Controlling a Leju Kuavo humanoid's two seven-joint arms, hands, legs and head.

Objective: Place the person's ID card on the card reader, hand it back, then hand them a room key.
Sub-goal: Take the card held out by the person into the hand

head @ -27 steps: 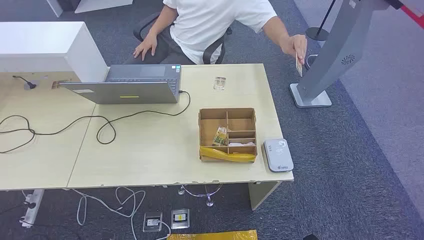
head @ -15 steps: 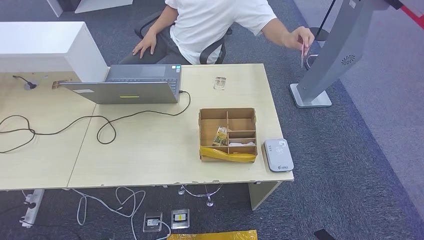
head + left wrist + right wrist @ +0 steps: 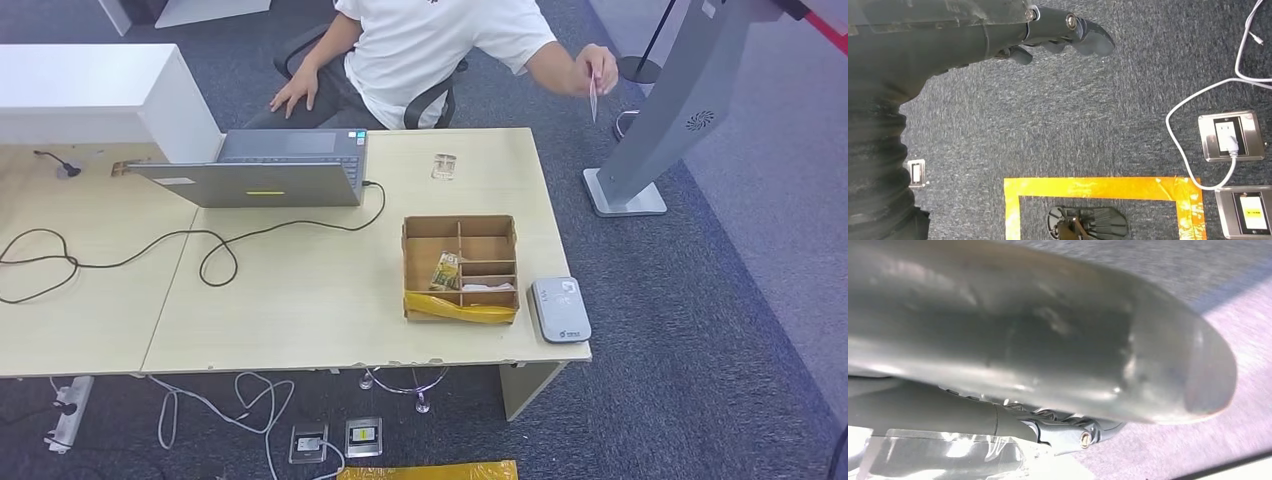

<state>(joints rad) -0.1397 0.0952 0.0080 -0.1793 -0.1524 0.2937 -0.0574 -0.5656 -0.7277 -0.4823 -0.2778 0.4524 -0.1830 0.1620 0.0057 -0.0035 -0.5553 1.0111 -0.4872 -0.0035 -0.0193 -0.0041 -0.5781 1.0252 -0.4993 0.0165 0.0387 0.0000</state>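
A seated person in a white shirt [image 3: 430, 45] holds a small ID card [image 3: 593, 97] out past the table's far right corner. The grey card reader [image 3: 560, 310] lies at the table's near right corner, beside a cardboard compartment box [image 3: 461, 232] with small cards and papers [image 3: 445, 272] in it. My left hand [image 3: 1058, 31] hangs above the carpet, fingers loosely stretched, holding nothing. My right hand [image 3: 1048, 355] appears very close and blurred, its thick thumb stretched out and nothing visible in it.
An open laptop [image 3: 260, 170] sits at the back of the wooden table [image 3: 300, 300], its black cable [image 3: 200, 250] looping across the top. A small clear item [image 3: 444, 166] lies near the far edge. A grey kiosk stand [image 3: 660, 110] rises to the right of the table.
The person's hand has lifted the card higher and turned it beside the kiosk. The whole picture has shifted slightly, so the camera moved a little.
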